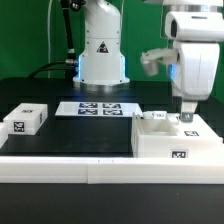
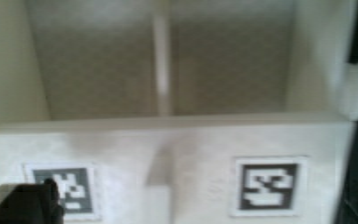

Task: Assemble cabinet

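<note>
In the exterior view, the gripper (image 1: 187, 121) hangs pointing straight down over the cabinet box (image 1: 165, 143), its tips at the box's top rim towards the exterior view's right. From this angle it is hard to tell how far apart the jaws stand or whether they touch the rim. The cabinet box sits on the black table (image 1: 85, 135) at the exterior view's right, close behind the long low white rail (image 1: 60, 166), with a square tag on its near face. A small white block (image 1: 25, 120) with tags lies well apart at the exterior view's left. The marker board (image 1: 98, 107) lies flat between them, farther back, in front of the robot's base (image 1: 101, 55).

In the wrist view, the open inside of the cabinet box fills the picture, with a ridge running down its middle and two tags on the nearer wall. One dark finger (image 2: 16, 208) shows at a corner and a dark sliver at the opposite edge, so the jaws stand wide and grip nothing.
</note>
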Available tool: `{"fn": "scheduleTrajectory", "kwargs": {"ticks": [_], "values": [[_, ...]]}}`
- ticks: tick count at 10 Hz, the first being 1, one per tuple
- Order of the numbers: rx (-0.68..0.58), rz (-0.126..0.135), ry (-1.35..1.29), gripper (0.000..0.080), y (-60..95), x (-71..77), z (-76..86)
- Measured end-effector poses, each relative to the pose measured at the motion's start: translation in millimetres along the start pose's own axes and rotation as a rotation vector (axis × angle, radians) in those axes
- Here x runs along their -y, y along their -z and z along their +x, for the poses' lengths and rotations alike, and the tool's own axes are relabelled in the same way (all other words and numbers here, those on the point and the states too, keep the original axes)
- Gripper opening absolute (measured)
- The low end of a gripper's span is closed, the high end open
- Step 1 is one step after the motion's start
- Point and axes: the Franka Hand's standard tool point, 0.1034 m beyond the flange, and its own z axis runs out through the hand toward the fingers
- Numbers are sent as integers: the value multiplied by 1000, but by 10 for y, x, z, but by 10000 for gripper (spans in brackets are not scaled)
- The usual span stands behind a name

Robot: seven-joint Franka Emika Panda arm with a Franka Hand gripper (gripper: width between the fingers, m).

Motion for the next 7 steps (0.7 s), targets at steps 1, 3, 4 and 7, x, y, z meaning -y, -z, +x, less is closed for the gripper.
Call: {"fn": "scheduleTrajectory", "kwargs": {"ticks": [1,3,4,7], "values": [[8,1,1,797,76,150,-34],[23,12,-29,797,130,412,-117],[24,14,-29,797,124,421,-123],[24,16,-31,797,111,418,-129]]}}
